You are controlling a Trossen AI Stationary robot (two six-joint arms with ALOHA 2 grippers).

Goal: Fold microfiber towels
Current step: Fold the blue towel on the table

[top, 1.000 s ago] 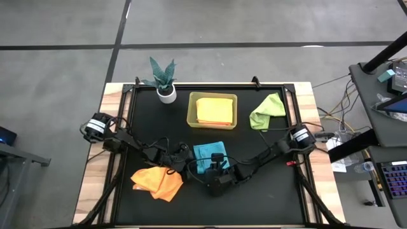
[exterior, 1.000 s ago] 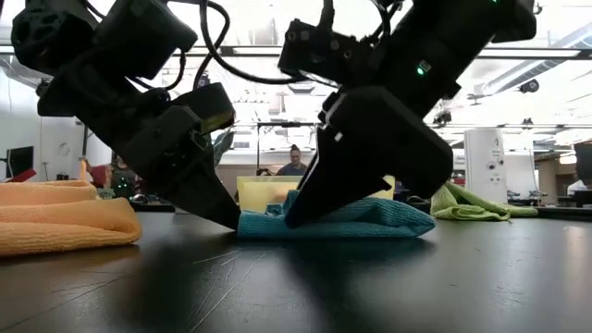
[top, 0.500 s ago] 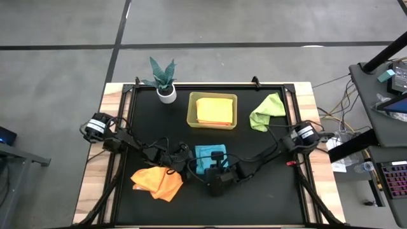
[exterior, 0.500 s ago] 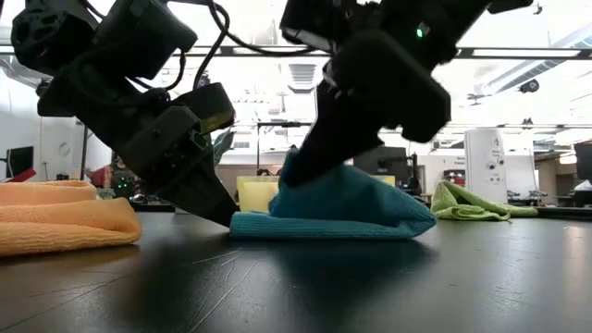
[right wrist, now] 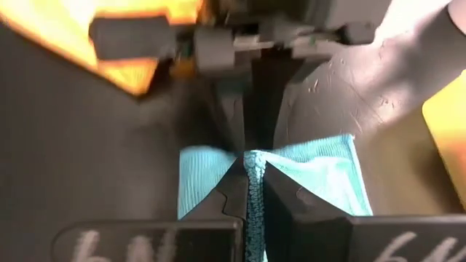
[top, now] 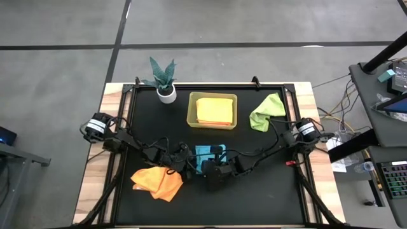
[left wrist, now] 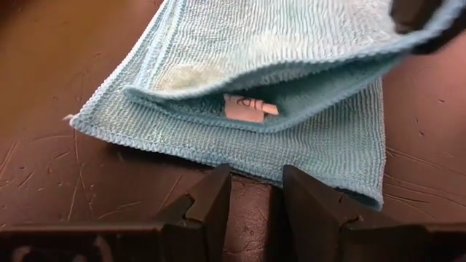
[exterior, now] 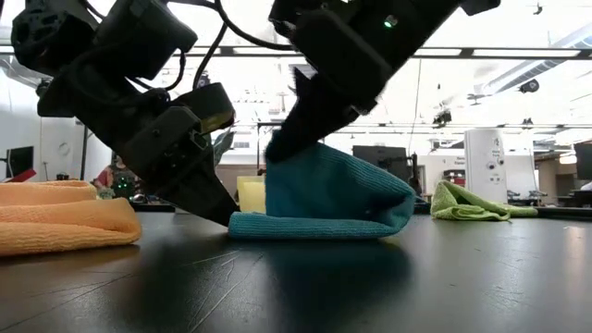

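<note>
Pinching the teal towel edge, your right gripper could drag it from the half-spread left gripper pinning it beside the orange towel.

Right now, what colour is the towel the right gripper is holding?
Teal blue towel, pinched in the right gripper; clearest in the low view.
</note>
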